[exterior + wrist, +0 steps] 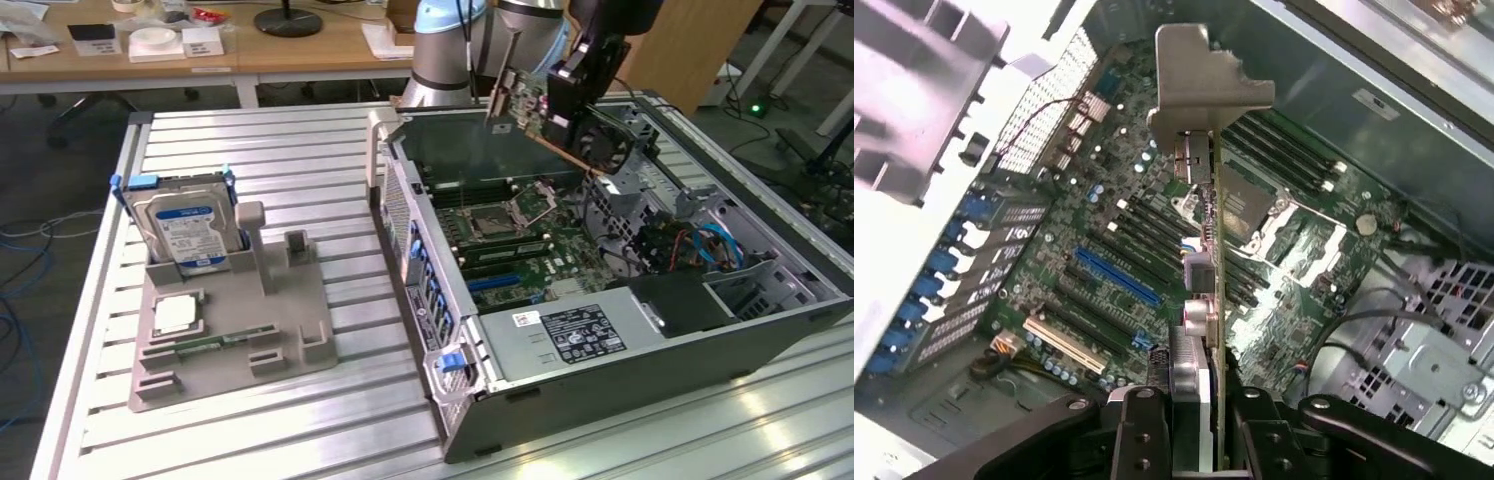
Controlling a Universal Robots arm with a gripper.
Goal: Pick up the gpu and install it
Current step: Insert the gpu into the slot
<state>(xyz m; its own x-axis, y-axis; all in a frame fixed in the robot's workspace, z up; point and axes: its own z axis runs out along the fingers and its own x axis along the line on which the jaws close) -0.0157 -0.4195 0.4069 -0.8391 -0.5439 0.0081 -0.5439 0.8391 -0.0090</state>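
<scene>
The gpu [527, 110] hangs in the air over the open computer case [747, 330], above the far part of its interior and clear of the motherboard [534, 260] below it. In the exterior view it is tilted, with its metal bracket [495, 100] toward the exterior view's left and its dark fan face toward the exterior view's right. The gripper [577, 110] comes down from above and is clamped on the card. In the wrist view the gpu [1194, 370] is seen edge-on, running away from the camera with the metal bracket [1209, 70] at its far end. The two black fingers [1139, 430] press against its opposite faces, so the gripper [1199, 425] is closed on it. Beneath the card in that view lies the motherboard [1114, 250], with a long blue slot [1116, 277], a white slot [1064, 345] near it, a row of dark memory slots [1284, 150] and the processor socket [1249, 215]. In the exterior view the case lies on its side with the side panel off, and a power supply with a white label [574, 335] sits at its near end. The case rests on a ribbed aluminium table [267, 150]. Well apart from it, toward the exterior view's left, a grey fixture [234, 330] holds an upright silver hard drive [187, 230] with a blue label, and a slim green memory stick [214, 343] lies in a low slot nearer the camera. The robot arm's base [447, 50] stands behind the case.
</scene>
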